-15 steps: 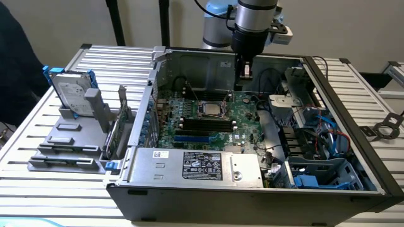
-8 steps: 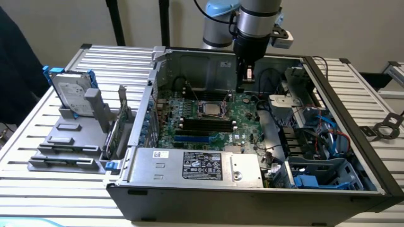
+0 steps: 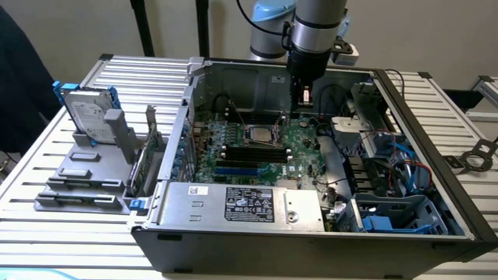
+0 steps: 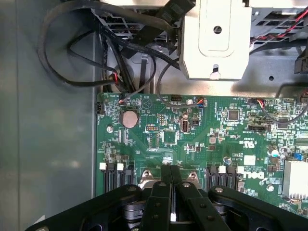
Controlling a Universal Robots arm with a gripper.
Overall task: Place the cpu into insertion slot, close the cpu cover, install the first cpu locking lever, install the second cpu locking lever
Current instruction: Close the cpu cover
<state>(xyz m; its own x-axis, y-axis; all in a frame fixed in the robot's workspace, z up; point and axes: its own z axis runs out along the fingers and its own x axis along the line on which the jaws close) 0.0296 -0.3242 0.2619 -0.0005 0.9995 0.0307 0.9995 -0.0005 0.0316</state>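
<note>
One gripper (image 4: 172, 169) | black fingers (image 4: 165, 192) pressed together | over green motherboard (image 4: 192, 134); square silvery-rimmed insertion slot (image 3: 249, 134)

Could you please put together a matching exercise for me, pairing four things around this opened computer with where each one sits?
Things:
1. hard drive
2. power supply
3. gripper
4. insertion slot

Places:
A. hanging over the far part of the motherboard
B. standing in the grey rack, outside the case, at the exterior view's left
C. on the board, just on the far side of the black memory slots
D. along the case's near wall, label facing up

Pairs: 1-B, 2-D, 3-A, 4-C
</note>
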